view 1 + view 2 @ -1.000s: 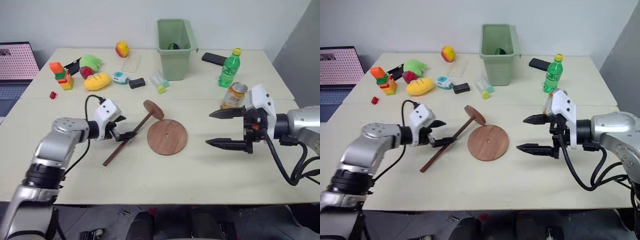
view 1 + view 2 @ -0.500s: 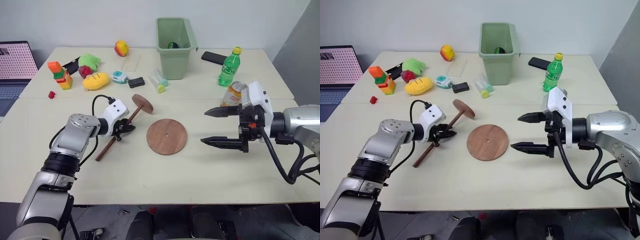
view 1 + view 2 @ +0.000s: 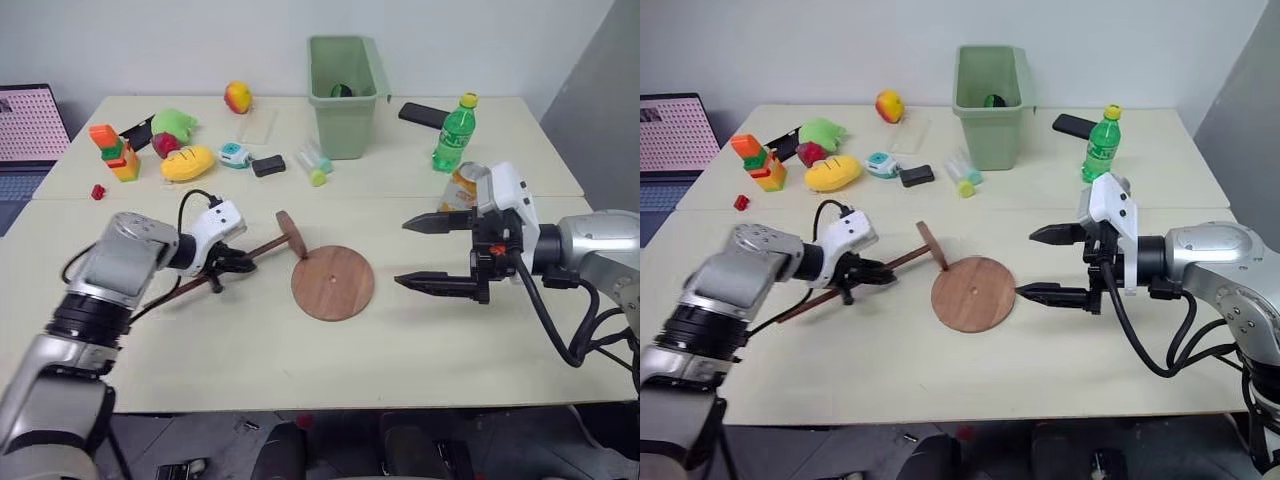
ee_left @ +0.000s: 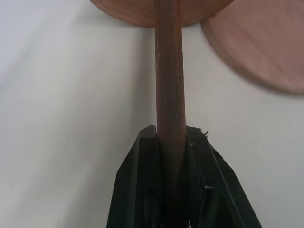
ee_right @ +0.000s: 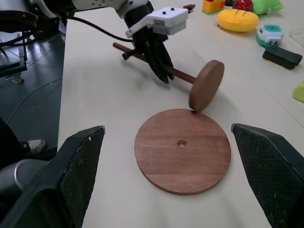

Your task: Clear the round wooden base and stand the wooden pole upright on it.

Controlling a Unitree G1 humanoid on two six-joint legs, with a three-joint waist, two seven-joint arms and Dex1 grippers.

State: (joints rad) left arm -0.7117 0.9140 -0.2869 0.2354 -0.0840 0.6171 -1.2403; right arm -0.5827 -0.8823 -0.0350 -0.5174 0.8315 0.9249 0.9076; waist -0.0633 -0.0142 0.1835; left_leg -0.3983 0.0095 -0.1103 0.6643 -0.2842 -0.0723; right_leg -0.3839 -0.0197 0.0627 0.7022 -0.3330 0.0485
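Cream table (image 3: 300, 350), wooden pole (image 4: 170, 95) clamped between left gripper (image 4: 172, 142) jaws

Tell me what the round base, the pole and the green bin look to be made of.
Round wooden base: wood, reddish-brown with faint grain, a smooth satin face and a small centre hole.
Wooden pole: darker brown wood, matte, with fine streaks along its length; its end disc matches the base's colour.
Green bin: probably moulded plastic, judging by its uniform pale green, thin walls and rolled rim.
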